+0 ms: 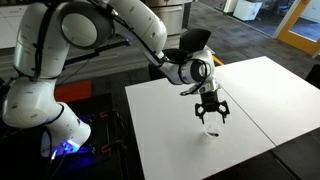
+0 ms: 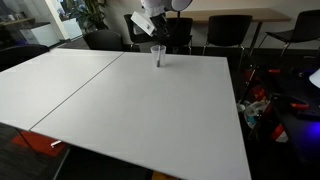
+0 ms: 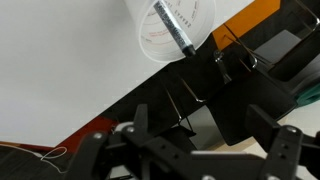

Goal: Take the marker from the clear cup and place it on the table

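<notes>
The clear cup [image 2: 158, 56] stands upright on the white table [image 2: 120, 100], near its far edge, with the dark marker [image 2: 157, 50] standing in it. In the wrist view the cup [image 3: 150, 42] lies at the top with the marker [image 3: 176, 30] leaning across its inside. My gripper [image 1: 210, 112] hangs open and empty just above the cup, which shows only faintly in an exterior view [image 1: 212, 129]. Its fingers [image 3: 200, 125] are spread wide and touch neither cup nor marker. The gripper also shows in an exterior view [image 2: 150, 30], above and behind the cup.
A dark seam [image 1: 250, 105] splits the table [image 1: 170, 120] into two panels. Black chairs [image 2: 225, 30] stand behind the far edge. Red and dark clutter [image 2: 255, 100] lies on the floor beside the table. The robot base [image 1: 60, 130] stands off the table's corner.
</notes>
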{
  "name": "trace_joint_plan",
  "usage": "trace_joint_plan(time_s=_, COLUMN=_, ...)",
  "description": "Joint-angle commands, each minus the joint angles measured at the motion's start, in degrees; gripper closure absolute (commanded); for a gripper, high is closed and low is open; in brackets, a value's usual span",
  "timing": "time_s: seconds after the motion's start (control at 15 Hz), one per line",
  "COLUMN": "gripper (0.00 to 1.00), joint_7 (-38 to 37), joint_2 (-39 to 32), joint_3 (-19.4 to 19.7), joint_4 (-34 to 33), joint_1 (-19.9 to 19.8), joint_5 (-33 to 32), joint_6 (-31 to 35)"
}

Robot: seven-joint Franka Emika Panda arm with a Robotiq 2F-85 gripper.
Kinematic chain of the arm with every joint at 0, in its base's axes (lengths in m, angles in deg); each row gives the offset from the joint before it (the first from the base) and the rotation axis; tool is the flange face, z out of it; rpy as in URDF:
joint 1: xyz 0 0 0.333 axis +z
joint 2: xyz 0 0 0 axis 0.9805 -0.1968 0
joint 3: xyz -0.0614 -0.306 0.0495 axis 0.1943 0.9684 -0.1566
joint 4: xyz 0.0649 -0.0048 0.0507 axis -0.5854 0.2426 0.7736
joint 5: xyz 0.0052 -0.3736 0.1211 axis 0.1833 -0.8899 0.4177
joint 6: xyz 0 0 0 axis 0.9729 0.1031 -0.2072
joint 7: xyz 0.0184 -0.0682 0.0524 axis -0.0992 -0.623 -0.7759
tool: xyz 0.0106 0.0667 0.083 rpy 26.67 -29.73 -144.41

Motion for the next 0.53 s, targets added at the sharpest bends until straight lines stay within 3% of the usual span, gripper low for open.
trace_joint_plan(time_s=0.0, gripper=0.15, joint_7=3.9, joint_2=0.3, joint_3=-2.1, joint_4=0.1, joint_1=-1.7, joint_5=1.3, joint_6=-0.1)
trace_joint_plan(time_s=0.07, gripper=0.25, joint_7=5.0, joint_2=0.3, joint_3=-2.5, joint_4=0.1, joint_1=-2.0, joint_5=1.7, joint_6=-0.1)
trace_joint_plan(time_s=0.2, gripper=0.24, joint_7=8.2, joint_2=0.4, joint_3=-3.2, joint_4=0.2, joint_1=-2.9, joint_5=3.0, joint_6=0.5)
trace_joint_plan(time_s=0.27, gripper=0.33, joint_7=9.5, joint_2=0.4, joint_3=-3.3, joint_4=0.2, joint_1=-3.1, joint_5=3.5, joint_6=0.3)
trace_joint_plan(time_s=0.47, gripper=0.43, joint_7=13.3, joint_2=0.3, joint_3=-3.2, joint_4=0.1, joint_1=-3.4, joint_5=5.0, joint_6=0.3)
